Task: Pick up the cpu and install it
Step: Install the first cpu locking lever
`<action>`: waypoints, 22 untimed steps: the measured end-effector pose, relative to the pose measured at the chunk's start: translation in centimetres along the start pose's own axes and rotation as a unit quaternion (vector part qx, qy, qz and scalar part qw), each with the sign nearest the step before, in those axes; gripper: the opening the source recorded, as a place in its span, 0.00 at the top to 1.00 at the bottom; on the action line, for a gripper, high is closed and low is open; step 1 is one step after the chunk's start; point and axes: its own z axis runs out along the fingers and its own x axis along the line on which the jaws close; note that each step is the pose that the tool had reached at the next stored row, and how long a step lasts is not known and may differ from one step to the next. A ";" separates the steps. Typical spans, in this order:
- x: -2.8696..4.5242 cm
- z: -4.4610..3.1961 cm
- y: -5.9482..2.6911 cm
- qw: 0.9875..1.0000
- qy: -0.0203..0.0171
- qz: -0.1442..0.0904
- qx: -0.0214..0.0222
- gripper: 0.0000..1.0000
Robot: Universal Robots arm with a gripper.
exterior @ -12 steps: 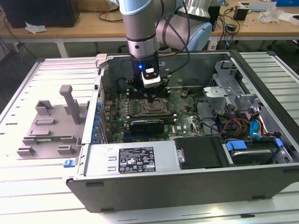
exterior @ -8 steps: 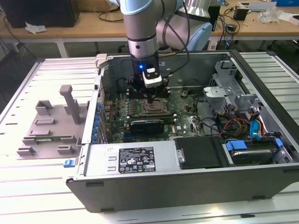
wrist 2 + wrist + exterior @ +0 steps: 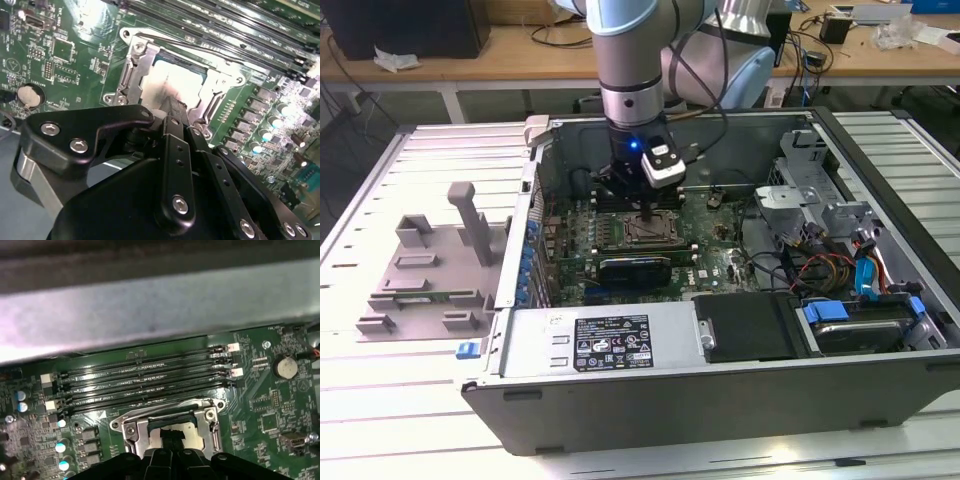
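Cpu (image 3: 172,85) sits in the socket frame (image 3: 131,70) on the mobo (image 3: 65,45), pale silver top showing in both wrist views (image 3: 187,432). My hand (image 3: 172,107) is right over it, fingertips pressed together w/ the tips down on or just above the chip top; can't tell if they touch. Nothing pinched that I can see.

In the exterior view the hand (image 3: 645,205) hangs inside the open computer case (image 3: 720,400), arm coming straight down. RAM slots (image 3: 145,375) run just beside the socket, near the case wall. Coin cell (image 3: 285,367) sits apart from the socket. Black finned block (image 3: 635,268) lies just beside the socket, toward the PSU (image 3: 600,340). Grey plastic fixture (image 3: 430,265) w/ upright posts stands on the tabletop (image 3: 380,420), outside the case on the exterior view's left. Cables and drive bay (image 3: 850,325) sit on the exterior view's right.
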 end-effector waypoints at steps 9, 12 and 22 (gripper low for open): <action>-0.68 0.10 -0.85 1.000 0.003 -0.004 0.000 0.89; -0.66 0.10 -1.30 1.000 0.003 -0.004 0.000 0.89; -0.66 0.02 -1.87 0.998 0.002 -0.070 -0.007 0.89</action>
